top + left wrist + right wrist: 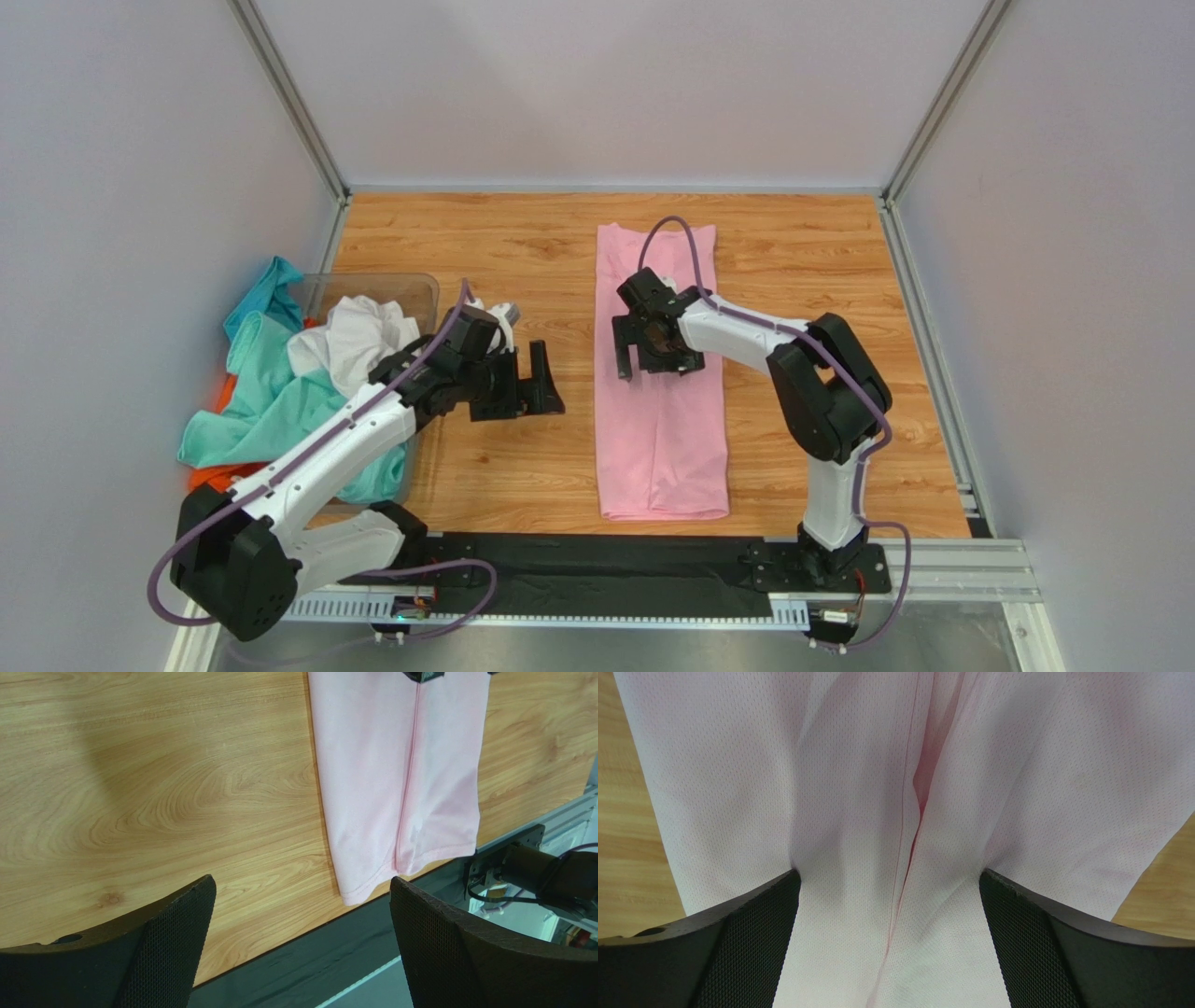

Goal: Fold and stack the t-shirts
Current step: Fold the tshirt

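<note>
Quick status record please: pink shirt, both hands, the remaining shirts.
pink shirt: folded into a long strip, flat mid-table
right hand: open, over the strip's middle, holding nothing
left hand: open, over bare table left of the strip, empty
others: teal shirt, white shirt, orange shirt, bunched at the bin, far left
stack: not started

Orange shirt (pixel 209 478): mostly buried under teal shirt (pixel 274 399) at left edge of table (pixel 519 252); only scraps show.
Clear bin (pixel 414 290): largely covered by white shirt (pixel 354 340) and left arm (pixel 330 451).
Pink shirt (pixel 662 448): middle hidden beneath right gripper (pixel 648 361); both ends cut off in right wrist view, far end cut off in left wrist view.
</note>
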{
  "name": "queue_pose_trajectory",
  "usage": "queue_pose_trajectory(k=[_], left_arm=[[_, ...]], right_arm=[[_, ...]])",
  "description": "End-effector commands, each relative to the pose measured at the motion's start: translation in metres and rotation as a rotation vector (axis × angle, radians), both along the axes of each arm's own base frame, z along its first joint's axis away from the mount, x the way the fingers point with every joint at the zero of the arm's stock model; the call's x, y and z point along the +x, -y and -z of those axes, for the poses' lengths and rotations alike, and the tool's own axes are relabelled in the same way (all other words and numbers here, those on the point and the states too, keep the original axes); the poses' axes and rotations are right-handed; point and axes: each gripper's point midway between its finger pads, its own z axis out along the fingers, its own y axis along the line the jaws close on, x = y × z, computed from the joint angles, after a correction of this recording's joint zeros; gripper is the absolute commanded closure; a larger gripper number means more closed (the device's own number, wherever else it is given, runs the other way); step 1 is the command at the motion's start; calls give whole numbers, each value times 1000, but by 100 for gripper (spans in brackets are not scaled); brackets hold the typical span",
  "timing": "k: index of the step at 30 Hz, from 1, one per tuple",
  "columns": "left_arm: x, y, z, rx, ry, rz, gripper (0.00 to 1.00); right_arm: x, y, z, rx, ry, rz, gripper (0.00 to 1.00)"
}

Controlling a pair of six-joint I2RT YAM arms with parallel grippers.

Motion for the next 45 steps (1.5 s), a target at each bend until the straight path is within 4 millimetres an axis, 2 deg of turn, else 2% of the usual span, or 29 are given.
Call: queue_pose_trajectory(k=[1,3,6,9,10,12,13,14,16,17,18,19,21,23,24,26,27,28,30,31,32,35,37,38,40,42,44,45], left_arm=[[0,6,-7,-39,6,-4,0],[-2,8,-6,-41,-7,3,0],[-6,15,-5,-36,-25,25,0],[-15,26,-2,-24,-41,59,0],[-19,29,2,-13,-56,72,0],[-30,37,6,-5,-76,104,0],[-34,39,11,4,-95,111,0],[-38,41,14,10,-105,118,0],[-52,45,25,28,-141,136,0],[-54,47,28,35,-138,140,0],[-65,49,34,45,-155,155,0],[-69,51,38,49,-164,158,0],[-75,57,46,36,-175,159,0],[-76,66,50,4,-170,166,0],[-78,68,55,2,-176,160,0],[-75,76,60,-14,-167,160,2],[-77,78,68,-2,-187,152,7],[-73,83,69,-20,-177,149,9],[-72,90,76,-24,-199,150,17],[-70,96,76,-39,-198,155,19],[-72,100,77,-50,-206,168,26],[-79,105,88,-34,-245,193,35],[-84,102,99,-6,-276,185,47],[-86,101,103,5,-283,182,56],[-90,96,110,28,-306,172,64],[-90,94,112,41,-305,163,81],[-90,89,113,62,-305,150,92],[-89,88,112,63,-298,147,93]], right_arm=[[20,-6,17,20,-4,8,0],[27,-8,17,27,-4,13,0],[38,-18,3,63,16,20,0],[45,-25,-26,103,55,30,0],[45,-26,-47,132,84,33,0],[42,-24,-70,165,123,44,0],[32,-17,-70,155,118,49,0],[28,-13,-96,191,168,53,0],[11,1,-102,185,170,76,0],[-8,14,-89,162,135,85,0],[-21,22,-102,180,151,89,0],[-31,29,-102,187,147,113,0],[-66,49,-88,181,113,124,0],[-92,59,-75,189,58,138,0],[-113,70,-57,169,11,147,0],[-132,69,-57,229,-5,148,0],[-146,75,-45,223,-39,154,0],[-150,74,-49,252,-26,150,0],[-158,78,-44,253,-32,155,0],[-163,72,-46,287,-43,131,0],[-165,72,-47,286,-41,111,0],[-172,73,-44,250,-62,88,0],[-180,73,-41,227,-85,72,0],[-182,73,-38,221,-97,76,0],[-187,72,-34,215,-110,75,0],[-190,72,-30,207,-124,80,1],[-193,71,-27,202,-133,73,2],[-193,70,-26,199,-137,73,2]])
